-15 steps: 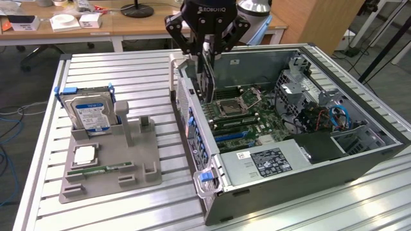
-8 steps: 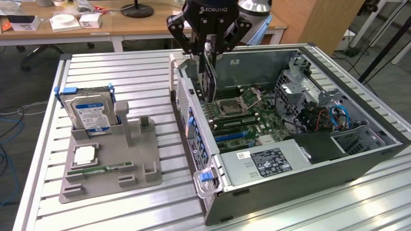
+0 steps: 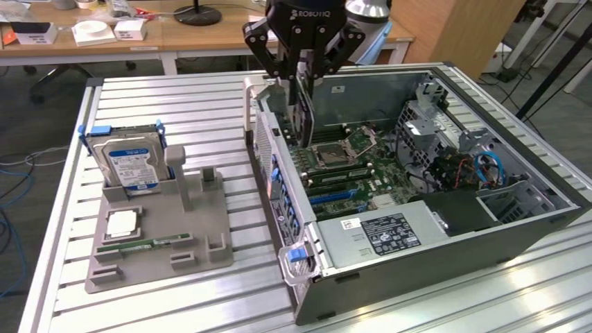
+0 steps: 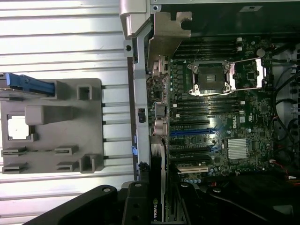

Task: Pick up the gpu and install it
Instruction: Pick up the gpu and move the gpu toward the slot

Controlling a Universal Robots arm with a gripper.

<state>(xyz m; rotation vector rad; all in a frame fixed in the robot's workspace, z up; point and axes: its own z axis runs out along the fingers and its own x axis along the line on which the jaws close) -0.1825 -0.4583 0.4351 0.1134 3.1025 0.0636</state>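
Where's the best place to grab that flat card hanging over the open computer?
Its top edge, coming straight down from above. The gpu hangs on edge, thin and flat, so the jaws can pinch its two broad faces, as the gripper does now. That leaves its silver bracket and bottom edge free above the computer case.

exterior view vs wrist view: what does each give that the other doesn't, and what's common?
Exterior view gives: the whole gripper, jaws closed on the gpu, which is held on edge above the open case; the power supply; blue cables; desks behind.
Wrist view gives: a straight-down look along the card's edge at the expansion slots, plus a finned silver heatsink.
Shared: PC case, CPU socket, grey parts holder.
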